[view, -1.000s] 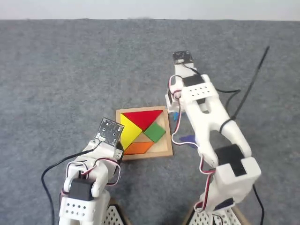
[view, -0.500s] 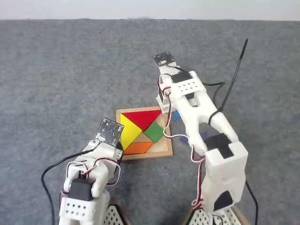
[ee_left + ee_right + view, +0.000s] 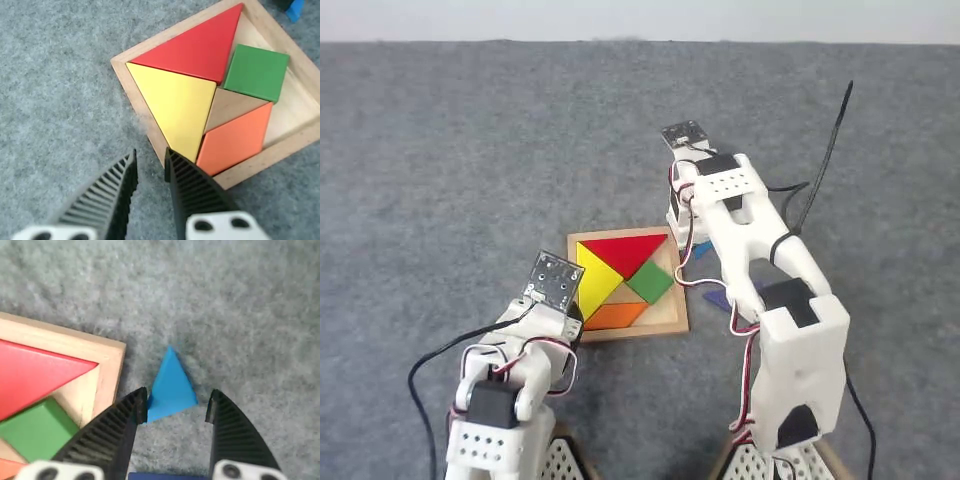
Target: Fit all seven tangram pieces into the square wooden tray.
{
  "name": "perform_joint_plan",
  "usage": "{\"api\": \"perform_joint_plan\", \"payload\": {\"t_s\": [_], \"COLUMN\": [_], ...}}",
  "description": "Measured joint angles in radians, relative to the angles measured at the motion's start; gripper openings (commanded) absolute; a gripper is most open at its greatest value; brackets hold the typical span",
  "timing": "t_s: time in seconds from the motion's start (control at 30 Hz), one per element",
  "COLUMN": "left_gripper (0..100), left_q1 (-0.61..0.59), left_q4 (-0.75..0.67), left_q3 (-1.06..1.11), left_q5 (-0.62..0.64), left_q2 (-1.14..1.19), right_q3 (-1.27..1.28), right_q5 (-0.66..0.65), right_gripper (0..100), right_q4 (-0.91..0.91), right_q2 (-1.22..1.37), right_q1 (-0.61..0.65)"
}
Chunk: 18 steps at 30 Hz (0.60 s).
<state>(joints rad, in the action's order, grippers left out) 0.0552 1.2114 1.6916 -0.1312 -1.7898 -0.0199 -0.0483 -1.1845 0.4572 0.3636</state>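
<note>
Swinging in toward the wooden tray's [image 3: 635, 329] upper right corner, the right gripper [image 3: 177, 395] now hangs spread around the blue triangle [image 3: 170, 382] lying just outside it, ready to pinch. The left gripper [image 3: 150, 159] is barely parted and empty.

**Tabletop** [image 3: 440, 150]: covered from edge to edge in a grey, felt-like fabric with a short nap.

Lying directly on it:
- **Square wooden tray** [image 3: 640, 330]: lies flat, roughly midway between the two arms.
- **Light blue triangle** [image 3: 170, 385]: lies flat just beside the tray's far corner on the right arm's side, not touching the rim (a narrow strip of grey fabric shows between them).
- **Dark blue piece** [image 3: 718, 297]: lies flat on the fabric near the tray's right side. It is partly hidden behind an arm, so its outline cannot be determined.
- **Perforated base plates** [image 3: 563, 462] of the two arms: stand at the near edge of the tabletop.
</note>
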Motion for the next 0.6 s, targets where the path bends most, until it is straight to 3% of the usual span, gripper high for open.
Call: {"api": "perform_joint_plan", "payload": {"t_s": [0.23,0.43,0.6], "left_gripper": [9,9,9], "left_q1": [0.000,0.000,0.000], "left_q4": [0.000,0.000,0.000], "left_q3": [0.000,0.000,0.000], "left_q5": [0.000,0.000,0.000], "left_q2": [0.000,0.000,0.000], "right_q3": [-0.032,-0.040,-0.040], "right_q5": [0.002,0.000,0.000], "right_gripper": [20.0,10.2,9.8], "right_q4": [0.000,0.000,0.000], "right_q2": [0.063,0.064,0.063], "right_q1": [0.002,-0.009,-0.012]}}
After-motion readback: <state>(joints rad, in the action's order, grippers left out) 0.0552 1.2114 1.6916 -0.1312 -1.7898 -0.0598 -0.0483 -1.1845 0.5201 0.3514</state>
